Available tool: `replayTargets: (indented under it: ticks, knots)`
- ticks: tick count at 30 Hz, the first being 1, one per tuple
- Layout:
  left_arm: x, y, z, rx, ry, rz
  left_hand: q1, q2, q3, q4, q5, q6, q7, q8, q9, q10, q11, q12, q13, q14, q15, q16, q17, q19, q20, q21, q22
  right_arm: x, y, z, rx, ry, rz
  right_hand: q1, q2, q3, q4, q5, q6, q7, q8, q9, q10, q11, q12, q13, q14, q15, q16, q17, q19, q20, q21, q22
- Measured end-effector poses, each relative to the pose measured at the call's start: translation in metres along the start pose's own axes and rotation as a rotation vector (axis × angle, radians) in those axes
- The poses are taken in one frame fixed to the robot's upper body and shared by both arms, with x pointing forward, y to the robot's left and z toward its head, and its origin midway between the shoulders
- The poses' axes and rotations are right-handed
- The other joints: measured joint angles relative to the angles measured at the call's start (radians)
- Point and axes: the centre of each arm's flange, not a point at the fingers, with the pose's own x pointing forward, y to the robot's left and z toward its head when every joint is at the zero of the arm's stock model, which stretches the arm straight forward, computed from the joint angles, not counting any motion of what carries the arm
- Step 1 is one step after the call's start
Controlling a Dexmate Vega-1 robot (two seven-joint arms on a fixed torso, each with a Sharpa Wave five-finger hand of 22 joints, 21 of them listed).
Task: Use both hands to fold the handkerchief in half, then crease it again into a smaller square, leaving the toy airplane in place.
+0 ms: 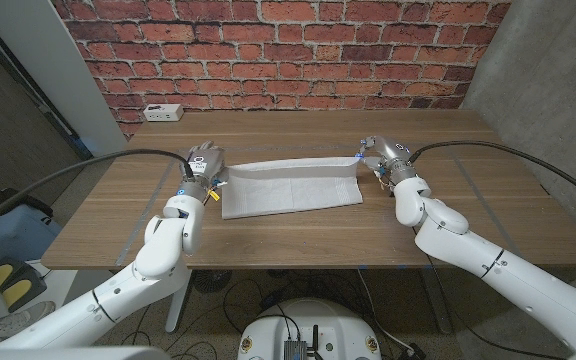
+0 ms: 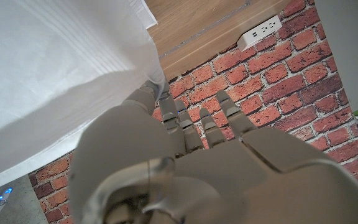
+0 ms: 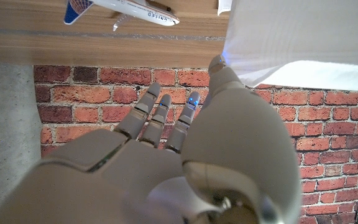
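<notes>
Handkerchief [image 1: 290, 187]: white cloth on the middle of the wooden counter [image 1: 98, 215], a long strip across it; the near part lies flat, the far edge is lifted off the wood at both ends.
Left hand [image 1: 202, 167]: at the cloth's left end, grasping its far corner; in the left wrist view the cloth [image 2: 55, 74] hangs from between the thumb and the nearest finger while the other fingers [image 2: 229, 115] stretch out free.
Right hand [image 1: 381, 158]: at the cloth's right end, pinching that corner; in the right wrist view the cloth [image 3: 297, 34] is caught at the thumb tip and the remaining fingers [image 3: 157, 118] are spread apart.
Toy airplane [image 3: 126, 9]: white with a blue tail, lying on the counter beside the handkerchief in the right wrist view; it cannot be made out in the head view.
Power strip [image 1: 162, 112]: white, on the far left corner of the counter, well apart from the cloth.
Brick wall [image 1: 288, 50]: red, behind the counter.
</notes>
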Motion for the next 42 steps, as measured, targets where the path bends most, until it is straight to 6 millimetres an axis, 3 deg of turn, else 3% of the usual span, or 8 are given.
replayTargets:
  ticks: [25, 31, 35, 42]
  knots:
    - [0.010, -0.009, 0.001, 0.014, 0.010, -0.027, 0.010, 0.000, -0.008, -0.008, -0.007, -0.001, -0.001, -0.005, -0.019, 0.000, 0.000, 0.000, 0.000, 0.000, 0.000, 0.000, 0.000, 0.000, 0.000, 0.004, 0.000, 0.023, 0.006, 0.000, -0.031, -0.001, 0.060, 0.000, 0.000, 0.000, 0.000, -0.007, -0.010, -0.005, -0.007, -0.001, -0.006, 0.006, -0.004, 0.000, 0.000, 0.000, 0.000, 0.000, -0.004, 0.004, 0.000, 0.000]
    - [0.013, -0.012, -0.001, 0.024, 0.021, -0.037, 0.010, 0.000, -0.012, -0.012, -0.007, -0.012, -0.013, -0.011, -0.028, 0.000, 0.000, 0.000, 0.000, 0.004, 0.004, 0.000, 0.000, 0.000, 0.000, 0.004, 0.000, 0.027, 0.007, -0.001, -0.037, 0.005, 0.076, -0.014, 0.013, -0.013, 0.013, -0.007, -0.065, -0.007, -0.034, 0.000, -0.028, 0.020, -0.011, 0.000, -0.015, -0.001, -0.004, 0.000, -0.011, 0.011, -0.006, 0.000]
    - [0.015, -0.014, -0.002, 0.032, 0.025, -0.042, 0.014, -0.004, -0.015, -0.015, -0.015, -0.039, -0.040, -0.044, -0.045, 0.000, 0.000, 0.000, 0.000, 0.009, -0.002, 0.000, 0.000, 0.000, 0.000, 0.004, 0.000, 0.031, 0.009, 0.000, -0.037, 0.009, 0.095, -0.041, 0.007, -0.022, 0.022, -0.007, -0.112, -0.014, -0.053, -0.004, -0.046, 0.031, -0.011, 0.000, -0.018, 0.000, -0.005, 0.000, -0.018, 0.018, -0.006, 0.000]
    - [0.020, -0.019, -0.006, 0.061, 0.048, -0.041, 0.022, 0.004, -0.019, -0.019, -0.014, -0.168, -0.057, -0.135, -0.094, -0.001, 0.001, 0.000, 0.000, 0.014, 0.004, 0.000, -0.005, 0.000, 0.000, 0.004, 0.000, 0.039, 0.010, 0.001, -0.040, 0.015, 0.115, -0.054, 0.009, -0.029, 0.029, -0.007, -0.125, -0.017, -0.061, -0.003, -0.056, 0.037, -0.015, 0.000, -0.028, 0.001, -0.005, 0.000, -0.018, 0.018, -0.006, 0.000]
